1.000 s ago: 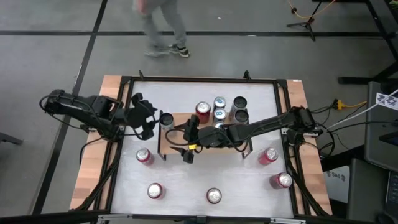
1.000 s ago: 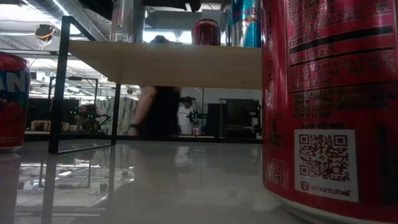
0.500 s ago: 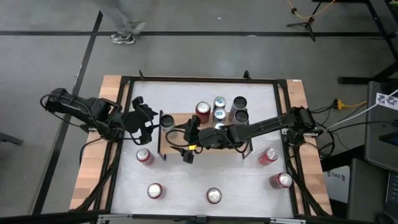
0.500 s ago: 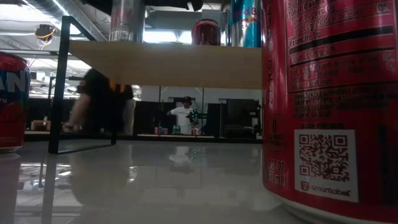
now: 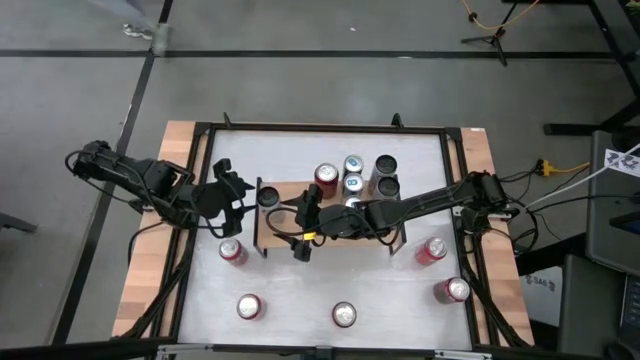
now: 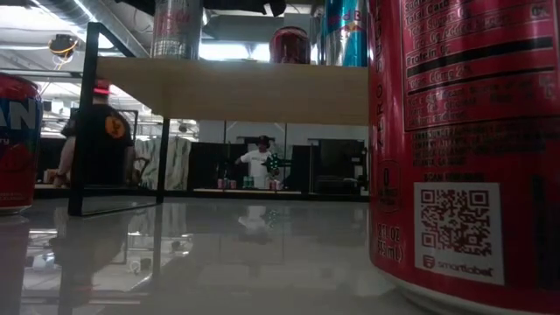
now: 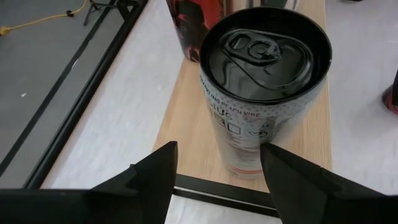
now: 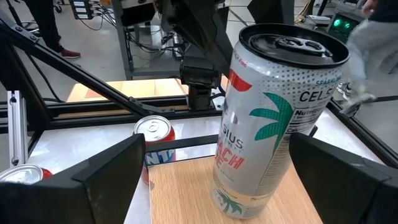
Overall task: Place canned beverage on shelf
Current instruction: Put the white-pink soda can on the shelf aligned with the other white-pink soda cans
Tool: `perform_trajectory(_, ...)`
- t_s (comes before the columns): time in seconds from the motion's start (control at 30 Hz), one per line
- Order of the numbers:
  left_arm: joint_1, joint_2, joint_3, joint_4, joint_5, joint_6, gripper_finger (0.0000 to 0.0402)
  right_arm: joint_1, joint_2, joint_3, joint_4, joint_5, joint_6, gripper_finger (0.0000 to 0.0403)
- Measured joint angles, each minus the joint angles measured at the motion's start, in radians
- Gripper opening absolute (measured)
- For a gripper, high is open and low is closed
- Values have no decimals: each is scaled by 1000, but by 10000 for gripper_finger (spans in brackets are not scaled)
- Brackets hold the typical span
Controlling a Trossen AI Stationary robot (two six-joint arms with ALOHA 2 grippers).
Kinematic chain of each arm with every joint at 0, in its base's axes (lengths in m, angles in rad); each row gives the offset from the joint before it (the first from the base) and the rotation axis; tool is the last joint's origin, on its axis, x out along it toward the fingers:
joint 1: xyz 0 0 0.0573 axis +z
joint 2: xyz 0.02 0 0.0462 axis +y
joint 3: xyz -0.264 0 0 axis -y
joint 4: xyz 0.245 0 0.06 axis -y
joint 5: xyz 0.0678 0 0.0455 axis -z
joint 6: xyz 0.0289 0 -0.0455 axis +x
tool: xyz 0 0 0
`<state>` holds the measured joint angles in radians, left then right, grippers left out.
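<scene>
Two end effectors face one canned beverage (image 5: 268, 195) from opposite sides, left of centre in the high view. The left end effector (image 5: 232, 195) sits just left of the can with its fingers (image 7: 155, 171) spread partway; a gap shows on each side, so it holds nothing and does not touch the can. The right end effector (image 5: 300, 225) reaches in from the right, above the shelf (image 5: 268, 228), with its fingers (image 8: 118, 168) spread wide and empty. The silver can, dark-topped with a palm print, stands upright on the left end of the light wooden board, near the edge. Farther right on the shelf stand a red can (image 5: 326, 178), two blue-and-white cans (image 5: 353, 165) and two dark-topped cans (image 5: 386, 166), close together and close to the right arm. Five red cans (image 5: 232, 251) stand on the white surface (image 5: 300, 290) in the lower half of the frame, one just below the left end effector. In the low view one red can (image 6: 455, 149) fills the right side, and a person (image 6: 96, 140) stands in the room at left, beyond the shelf's black legs.
</scene>
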<state>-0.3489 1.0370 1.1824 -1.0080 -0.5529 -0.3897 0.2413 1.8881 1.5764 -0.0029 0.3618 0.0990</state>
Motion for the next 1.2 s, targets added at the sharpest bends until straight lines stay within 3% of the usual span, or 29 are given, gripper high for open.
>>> perform_trajectory(0.63,0,0,0,2,-5,0,229,1,-114,0,-52,-15,-4,386)
perform_trajectory(0.9,0,0,0,0,-5,0,229,-7,-148,1,3,-16,-88,386)
perform_trajectory(1.2,0,0,0,-2,-5,-1,229,-92,-147,1,128,-252,-60,385)
